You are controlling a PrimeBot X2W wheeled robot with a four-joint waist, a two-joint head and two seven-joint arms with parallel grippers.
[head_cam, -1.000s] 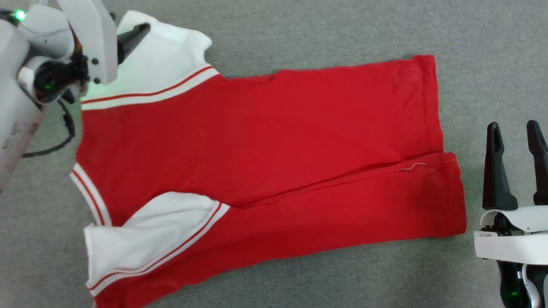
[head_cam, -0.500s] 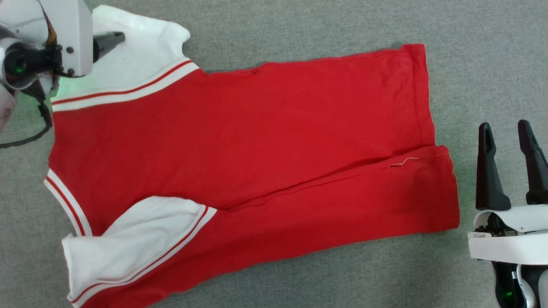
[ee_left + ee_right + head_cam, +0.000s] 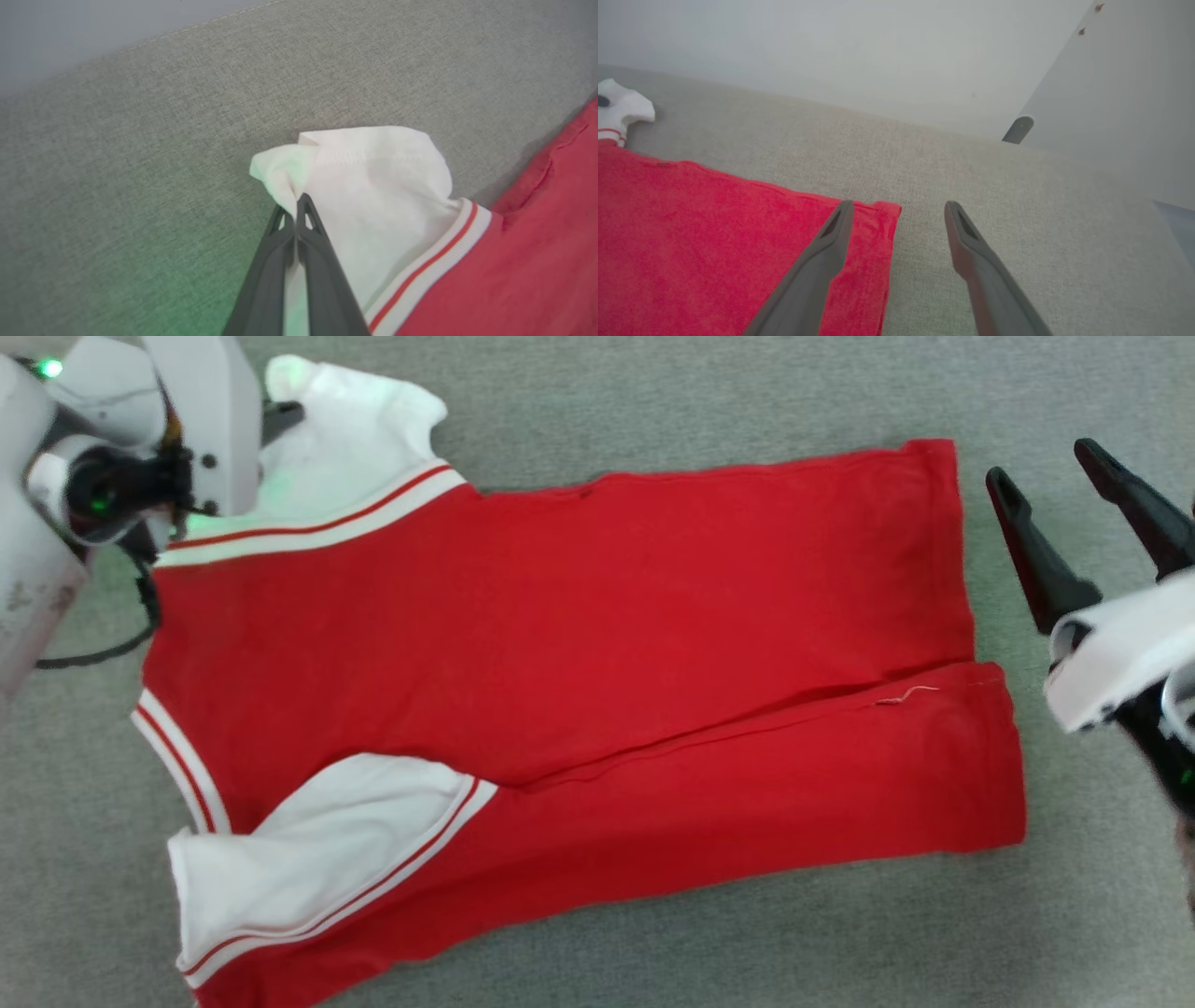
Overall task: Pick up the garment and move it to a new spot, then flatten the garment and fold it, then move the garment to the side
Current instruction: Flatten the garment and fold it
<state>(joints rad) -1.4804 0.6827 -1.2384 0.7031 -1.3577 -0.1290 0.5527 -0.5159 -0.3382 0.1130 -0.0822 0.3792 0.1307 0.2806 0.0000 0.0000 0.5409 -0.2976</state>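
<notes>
The garment point(image 3: 560, 644) lies spread on the grey surface point(image 3: 709, 392), one long side folded over. The left gripper point(image 3: 296, 205) is clamped on the tip of its far white sleeve point(image 3: 373, 177). The right gripper point(image 3: 1041, 461) hovers, jaws wide apart, just beside the hem point(image 3: 943, 551).

Garment point(image 3: 560, 644) flat on surface point(image 3: 709, 392), neck end left, hem right, far sleeve point(image 3: 364, 429) out at the far-left corner, near sleeve point(image 3: 308, 840) folded onto the body at near left, left gripper point(image 3: 296, 207) at the far sleeve's tip, right gripper point(image 3: 1038, 461) beside the hem's far corner
</notes>
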